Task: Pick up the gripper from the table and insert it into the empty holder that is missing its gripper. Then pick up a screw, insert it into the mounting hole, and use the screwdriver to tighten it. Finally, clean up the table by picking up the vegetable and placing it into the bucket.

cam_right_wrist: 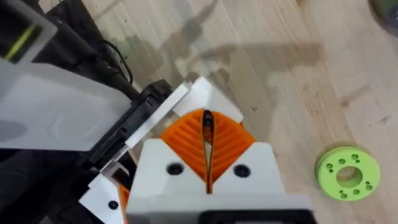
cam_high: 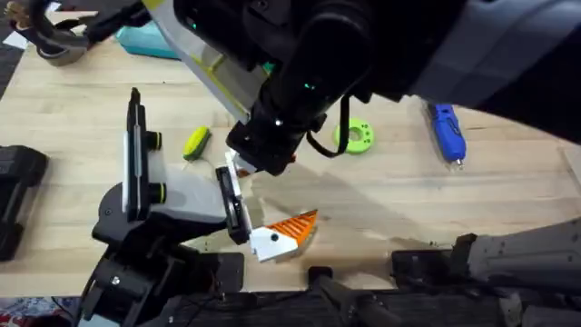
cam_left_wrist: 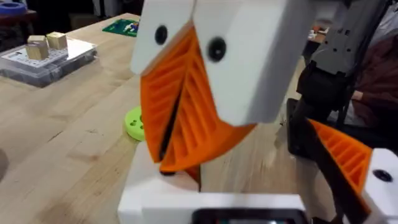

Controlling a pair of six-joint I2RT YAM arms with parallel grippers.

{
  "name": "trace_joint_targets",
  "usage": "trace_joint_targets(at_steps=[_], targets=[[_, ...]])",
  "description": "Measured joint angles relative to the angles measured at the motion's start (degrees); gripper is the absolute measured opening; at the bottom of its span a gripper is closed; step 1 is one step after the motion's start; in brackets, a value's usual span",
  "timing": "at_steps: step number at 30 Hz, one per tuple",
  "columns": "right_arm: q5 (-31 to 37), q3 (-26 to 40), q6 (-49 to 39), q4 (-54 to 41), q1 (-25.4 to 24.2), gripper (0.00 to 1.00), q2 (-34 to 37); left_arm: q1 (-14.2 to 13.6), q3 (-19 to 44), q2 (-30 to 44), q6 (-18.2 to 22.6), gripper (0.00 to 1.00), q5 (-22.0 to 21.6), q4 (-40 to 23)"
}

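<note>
The holder (cam_high: 186, 189), a white body with black rails and green knobs, sits at the end of my left arm (cam_high: 136, 250). One orange ribbed finger (cam_high: 295, 227) stands at its front plate. My right gripper (cam_high: 243, 168) reaches across and is pressed to the holder's rail (cam_right_wrist: 140, 121). Its orange pads (cam_right_wrist: 186, 140) are shut on a small black screw, and the gripper's white base (cam_right_wrist: 208, 93) shows just past the tips. The yellow-green vegetable (cam_high: 195, 143) lies behind the holder. The blue screwdriver (cam_high: 447, 133) lies at the right. The screw is in view.
A lime-green ring (cam_high: 354, 136) lies mid-table. A teal pouch (cam_high: 150, 41) is at the back, beside a round tan-rimmed container (cam_high: 56, 44) that may be the bucket. A clear box with wooden blocks (cam_left_wrist: 46, 57) is farther off. A black block (cam_high: 18, 186) sits at the left edge.
</note>
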Motion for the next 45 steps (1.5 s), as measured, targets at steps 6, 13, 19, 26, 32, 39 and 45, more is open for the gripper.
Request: trace_joint_targets(at_steps=[6, 13, 19, 26, 32, 39, 45], targets=[[0.00, 0.00, 0.00, 0.00, 0.00, 0.015, 0.00, 0.00, 0.00, 0.00, -0.04, 0.986, 0.00, 0.00], [-0.02, 0.00, 0.00, 0.00, 0.00, 0.007, 0.00, 0.00, 0.00, 0.00, -0.17, 0.986, 0.00, 0.00], [-0.21, -0.03, 0.20, -0.06, 0.00, 0.325, 0.00, 0.01, 0.00, 0.00, -0.24, 0.987, -0.19, 0.00], [1.29, -0.04, 0.02, -0.60, -1.04, 0.993, -0.76, 0.07, 0.00, 0.00, -0.37, 0.987, -0.18, 0.02], [0.19, -0.04, 0.01, -0.07, -0.07, 0.996, -3.60, 0.04, 0.00, 0.00, -0.34, 0.987, -0.17, 0.02], [0.00, -0.04, 0.02, -0.10, -0.07, 0.996, -5.17, 0.04, 0.00, 0.00, -0.34, 0.986, -0.17, 0.02], [-0.02, -0.04, -0.67, -3.30, -0.07, 0.995, -5.32, 0.04, 0.00, 0.00, -0.33, 0.986, -0.16, 0.02]])
